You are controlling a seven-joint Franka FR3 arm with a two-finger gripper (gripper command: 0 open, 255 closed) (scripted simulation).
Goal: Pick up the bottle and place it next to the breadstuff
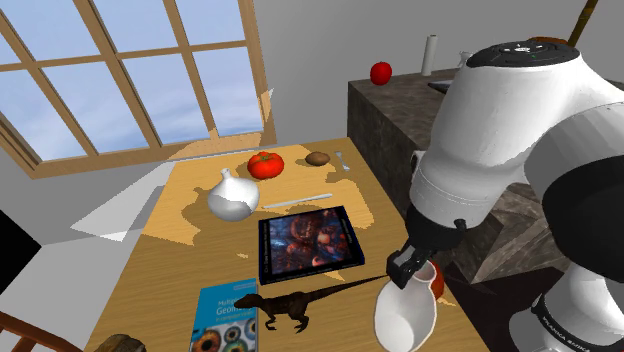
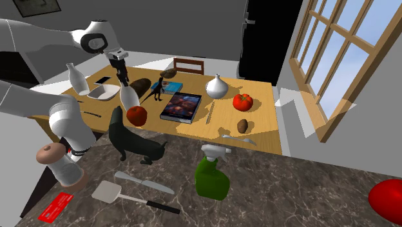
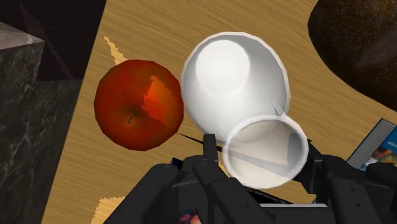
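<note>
The wooden table [image 1: 180,270] carries the scene, with the white Franka arm [image 1: 500,150] reaching low toward the shoulder view's five o'clock. In the second exterior view a dark loaf, the breadstuff [image 2: 142,86], lies at two o'clock of the white bottle [image 2: 129,97], and a red apple [image 2: 136,116] sits at its five o'clock. The black gripper [image 3: 262,153] is open around the standing bottle's neck. The pick isn't done yet. Gripping the bottle, lifting it, setting it down beside the loaf and letting go are left.
</note>
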